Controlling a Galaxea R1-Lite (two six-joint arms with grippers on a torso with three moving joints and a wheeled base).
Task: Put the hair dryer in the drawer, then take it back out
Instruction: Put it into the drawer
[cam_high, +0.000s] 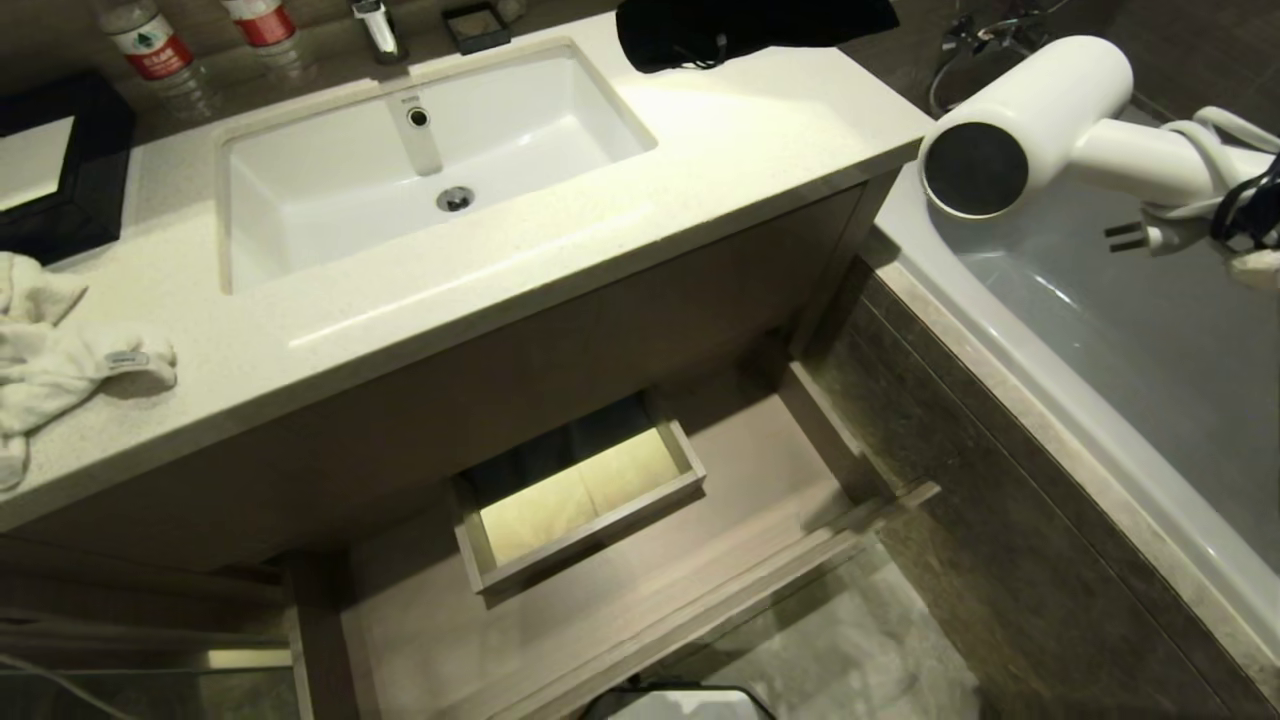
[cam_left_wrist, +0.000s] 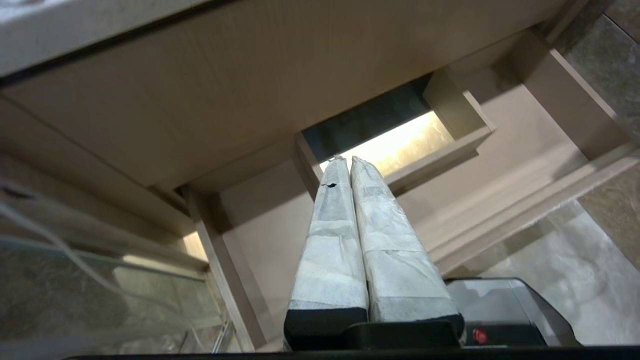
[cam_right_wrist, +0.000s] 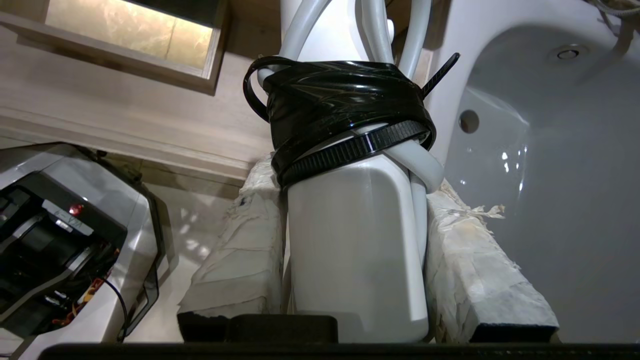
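Hair dryer (cam_high: 1040, 120) is held aloft beyond the worktop's right edge, over the bathtub (cam_high: 1150, 340); right gripper (cam_right_wrist: 350, 250) is clamped on its handle. Left gripper (cam_left_wrist: 350, 170) is pressed together, parked. Drawer (cam_high: 640, 600) stands open below. Step judged: carry-in; lowering toward the drawer floor is called for.

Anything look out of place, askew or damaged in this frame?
Mostly tidy. A crumpled white towel lies bunched at the countertop's left edge. The tape wrapping on the right gripper's fingers is frayed. The hair dryer hangs over the bathtub, held by its handle.
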